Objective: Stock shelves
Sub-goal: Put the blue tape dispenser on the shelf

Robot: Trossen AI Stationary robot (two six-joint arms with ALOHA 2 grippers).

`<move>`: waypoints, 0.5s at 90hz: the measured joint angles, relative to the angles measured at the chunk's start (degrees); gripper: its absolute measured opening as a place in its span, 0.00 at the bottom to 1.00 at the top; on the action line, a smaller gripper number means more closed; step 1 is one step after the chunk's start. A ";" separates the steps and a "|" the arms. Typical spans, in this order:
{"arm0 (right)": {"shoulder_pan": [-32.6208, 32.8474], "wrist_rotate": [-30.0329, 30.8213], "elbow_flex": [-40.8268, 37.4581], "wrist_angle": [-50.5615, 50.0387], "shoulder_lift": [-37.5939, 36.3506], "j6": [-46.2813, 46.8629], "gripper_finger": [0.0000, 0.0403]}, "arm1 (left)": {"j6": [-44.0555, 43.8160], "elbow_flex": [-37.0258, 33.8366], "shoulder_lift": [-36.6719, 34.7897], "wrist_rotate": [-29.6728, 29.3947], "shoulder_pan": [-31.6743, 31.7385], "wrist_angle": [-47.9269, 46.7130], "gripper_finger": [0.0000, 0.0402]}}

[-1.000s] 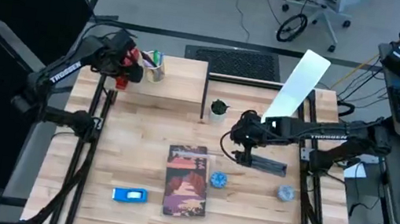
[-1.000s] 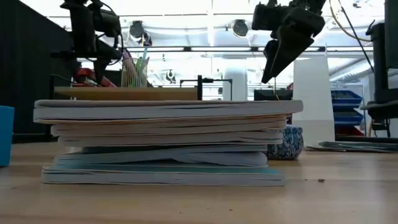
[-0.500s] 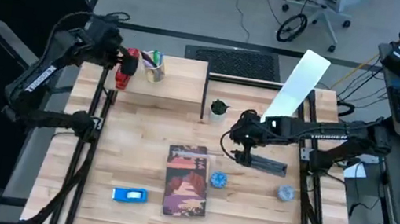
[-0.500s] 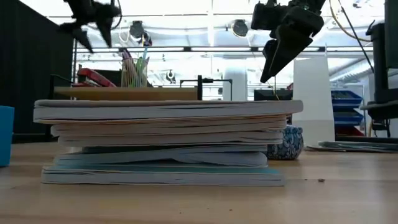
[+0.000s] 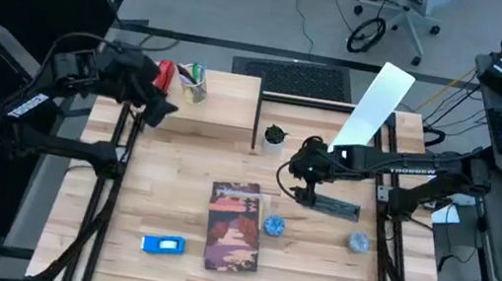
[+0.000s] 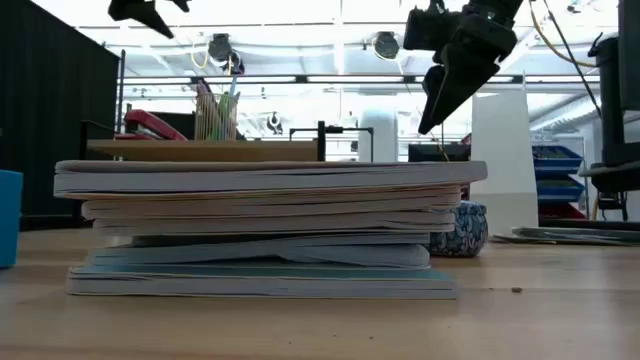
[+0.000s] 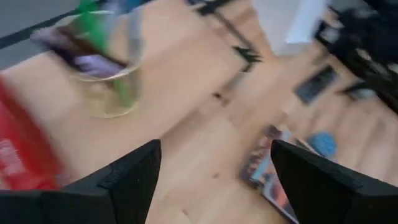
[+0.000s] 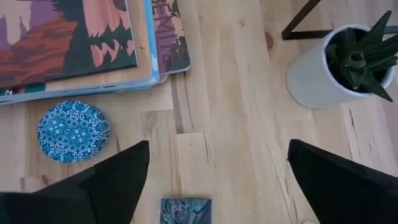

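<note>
The low light-wood shelf [image 5: 221, 106] stands at the table's far left, and the white file holder [image 5: 373, 104] leans at the far right. A red stapler [image 5: 163, 75] and a pen cup [image 5: 195, 83] rest on the shelf top. My left gripper [image 5: 160, 105] hovers open, high above the shelf's left end beside the stapler [image 7: 25, 155], with nothing between its fingers. My right gripper [image 5: 304, 183] hangs open above the bare table between the potted plant [image 8: 348, 62] and the stack of books [image 5: 235, 225], holding nothing.
A blue patterned round piece [image 5: 274, 226] lies right of the books, and another [image 5: 358, 241] lies farther right. A dark flat case [image 5: 334, 206] sits under the right arm. A blue box [image 5: 162, 244] lies near the front left.
My left gripper has risen from the red stapler and drawn back toward the table's left edge, then swung toward the near side. The stapler stays on the shelf beside the pen cup. My right gripper has kept still.
</note>
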 joint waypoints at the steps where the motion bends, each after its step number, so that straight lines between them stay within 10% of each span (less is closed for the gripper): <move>1: -0.01 0.00 0.00 0.01 0.00 0.00 0.90 | -0.03 0.00 0.06 0.03 -0.64 0.30 0.73; 45: -0.14 0.17 0.00 0.82 0.00 0.39 0.90 | -0.30 0.01 10.87 -6.82 -25.07 14.82 0.73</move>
